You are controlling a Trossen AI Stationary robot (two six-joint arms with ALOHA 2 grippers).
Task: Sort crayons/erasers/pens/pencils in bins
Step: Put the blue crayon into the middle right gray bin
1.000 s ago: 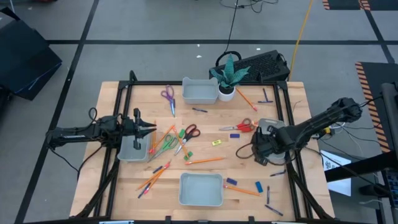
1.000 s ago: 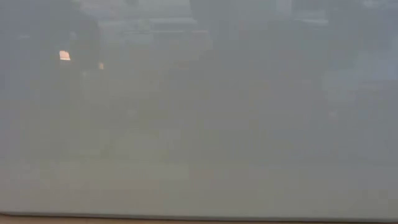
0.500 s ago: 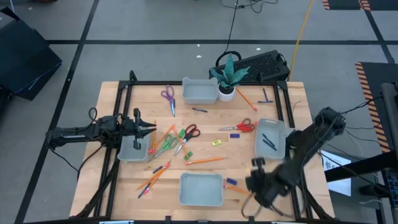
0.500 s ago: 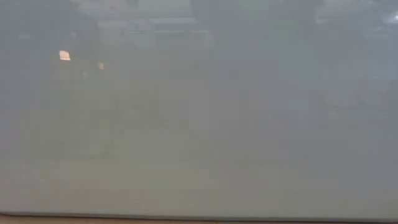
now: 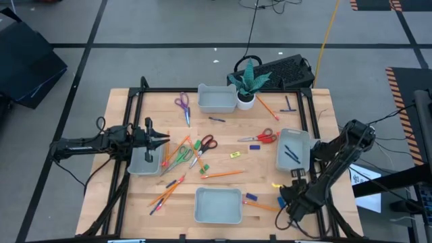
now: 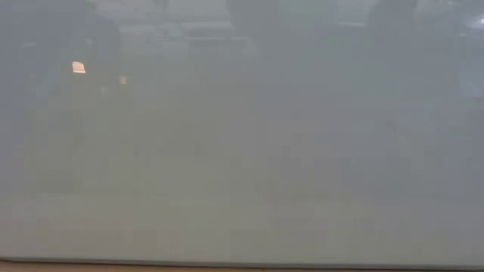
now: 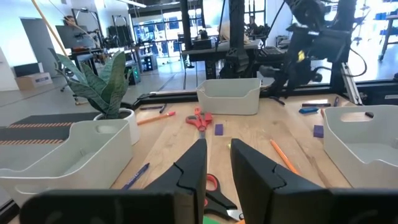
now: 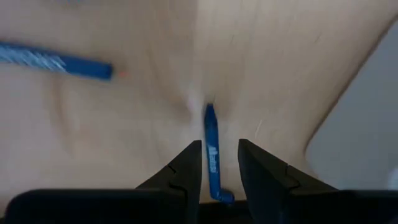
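Hanging low over the table's front right part, the right gripper [image 8: 219,171] is straddling a blue pen [image 8: 213,152] lying flat on the wood between its narrowly parted fingers, while the left gripper [image 7: 217,163], slightly parted and holding nothing, is waiting above the left-side bin [image 5: 138,164].

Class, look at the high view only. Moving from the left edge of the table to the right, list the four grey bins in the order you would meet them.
The bin under the left gripper, i.e. the left bin → the near bin at the table's front edge → the far bin beside the plant pot → the right bin, holding pens.
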